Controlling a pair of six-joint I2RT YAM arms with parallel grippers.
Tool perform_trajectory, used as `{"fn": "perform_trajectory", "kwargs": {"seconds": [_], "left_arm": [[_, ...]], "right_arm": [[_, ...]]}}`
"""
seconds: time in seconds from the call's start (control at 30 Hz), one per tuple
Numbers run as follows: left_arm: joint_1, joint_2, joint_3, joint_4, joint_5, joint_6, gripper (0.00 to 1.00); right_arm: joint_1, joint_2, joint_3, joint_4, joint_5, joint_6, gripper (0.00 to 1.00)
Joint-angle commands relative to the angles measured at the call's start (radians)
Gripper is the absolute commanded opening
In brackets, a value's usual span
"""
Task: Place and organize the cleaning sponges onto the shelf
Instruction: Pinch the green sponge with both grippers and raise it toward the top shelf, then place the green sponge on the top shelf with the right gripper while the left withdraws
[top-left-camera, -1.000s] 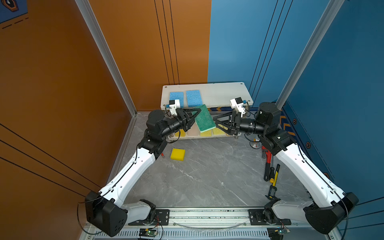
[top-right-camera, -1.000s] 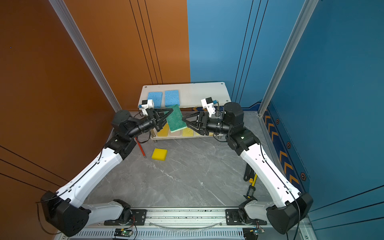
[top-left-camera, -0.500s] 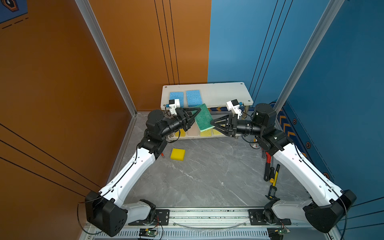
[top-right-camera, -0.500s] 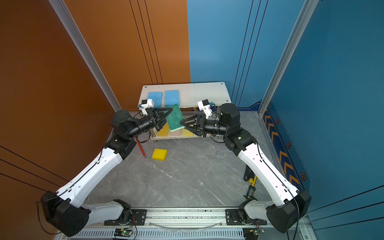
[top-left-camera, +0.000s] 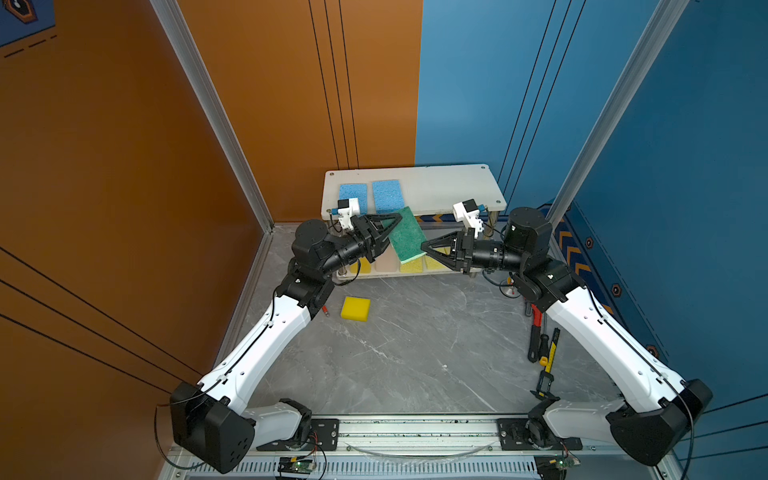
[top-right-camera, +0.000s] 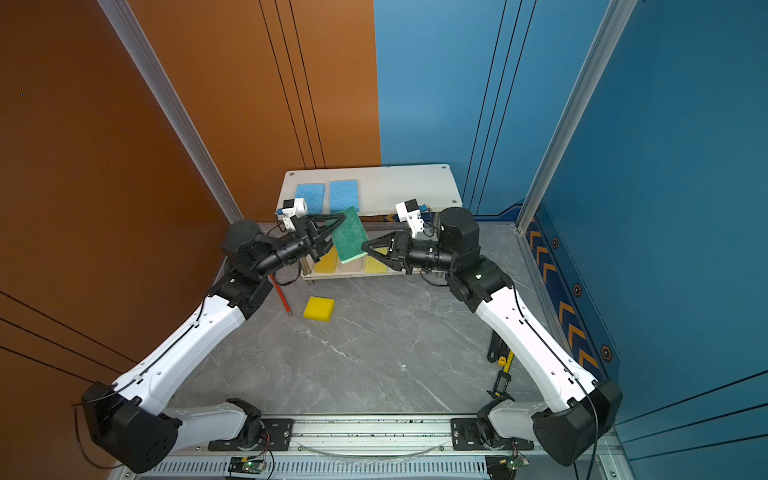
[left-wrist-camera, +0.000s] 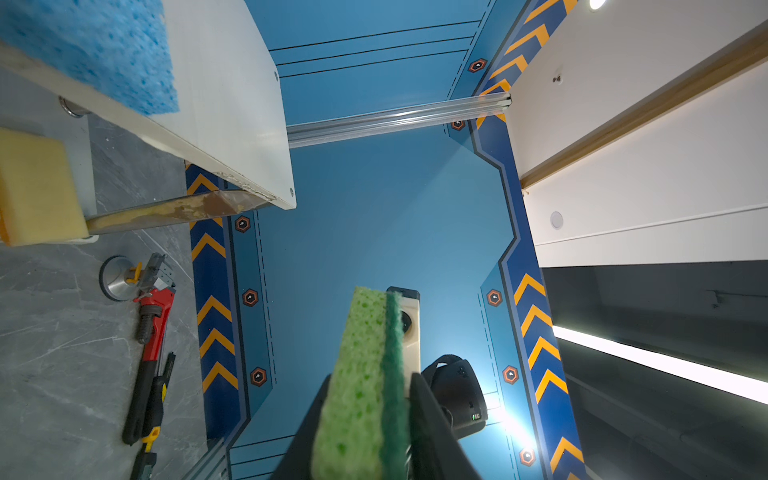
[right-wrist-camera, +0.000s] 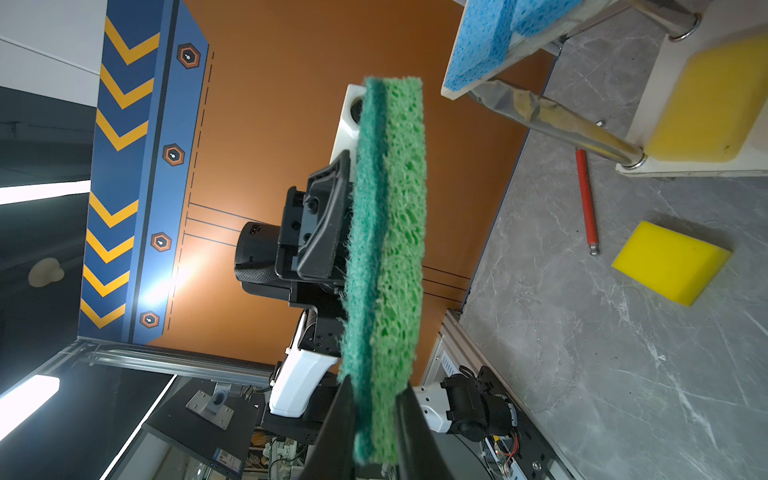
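Now right gripper clamps green sponge; left gripper flanks it, grip unclear; beyond, shelf holds blue sponges, yellow sponges.

Green sponge: I see it edge-on, pinched in my right gripper.
Yellow sponge: on the floor, near the hex key.

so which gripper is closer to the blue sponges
Left. The left gripper is just in front of the blue sponges, at the green sponge's far end; the right gripper is farther forward, at its near end.
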Motion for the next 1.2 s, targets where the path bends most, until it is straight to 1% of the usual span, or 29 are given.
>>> {"fn": "perform_trajectory", "kwargs": {"seconds": [0.0,0.03,0.17,0.3,0.33,0.43,0.47,0.5,0.6,0.67,0.87,0.97,1.17], "left_arm": [[0.005,-0.025,-0.009,0.029,-0.002,0.003,0.65],[0.009,-0.03,-0.013,0.029,-0.003,0.005,0.99],[0.039,-0.057,-0.026,0.001,0.005,0.026,0.98],[0.074,-0.098,-0.005,-0.167,0.022,0.138,0.98],[0.081,-0.11,0.007,-0.258,0.021,0.195,0.98],[0.088,-0.14,0.065,-0.597,-0.039,0.384,0.98],[0.089,-0.147,0.075,-0.672,-0.058,0.427,0.98],[0.092,-0.155,0.074,-0.709,-0.071,0.447,0.98],[0.11,-0.191,0.031,-0.751,-0.096,0.459,0.98],[0.127,-0.214,0.0,-0.756,-0.098,0.456,0.98],[0.164,-0.243,-0.031,-0.818,-0.083,0.493,0.98],[0.182,-0.257,-0.057,-0.822,-0.062,0.49,0.98],[0.219,-0.286,-0.084,-0.825,-0.043,0.487,0.98]], "right_arm": [[-0.002,-0.016,-0.013,0.027,0.038,-0.014,0.16],[-0.006,-0.02,-0.012,0.026,0.044,-0.015,0.16],[-0.038,-0.037,-0.012,0.029,0.085,-0.018,0.16],[-0.084,-0.053,-0.005,0.035,0.142,-0.021,0.17],[-0.098,-0.056,-0.004,0.036,0.169,-0.025,0.18],[-0.131,-0.046,0.005,0.028,0.247,-0.029,0.18],[-0.139,-0.033,0.019,0.006,0.271,-0.036,0.18],[-0.142,-0.019,0.035,-0.012,0.293,-0.047,0.18],[-0.143,0.041,0.115,-0.103,0.35,-0.104,0.17],[-0.142,0.087,0.166,-0.131,0.367,-0.128,0.17],[-0.143,0.216,0.299,-0.16,0.353,-0.154,0.17],[-0.142,0.267,0.35,-0.177,0.347,-0.166,0.16],[-0.144,0.34,0.387,-0.18,0.334,-0.169,0.16]]}}
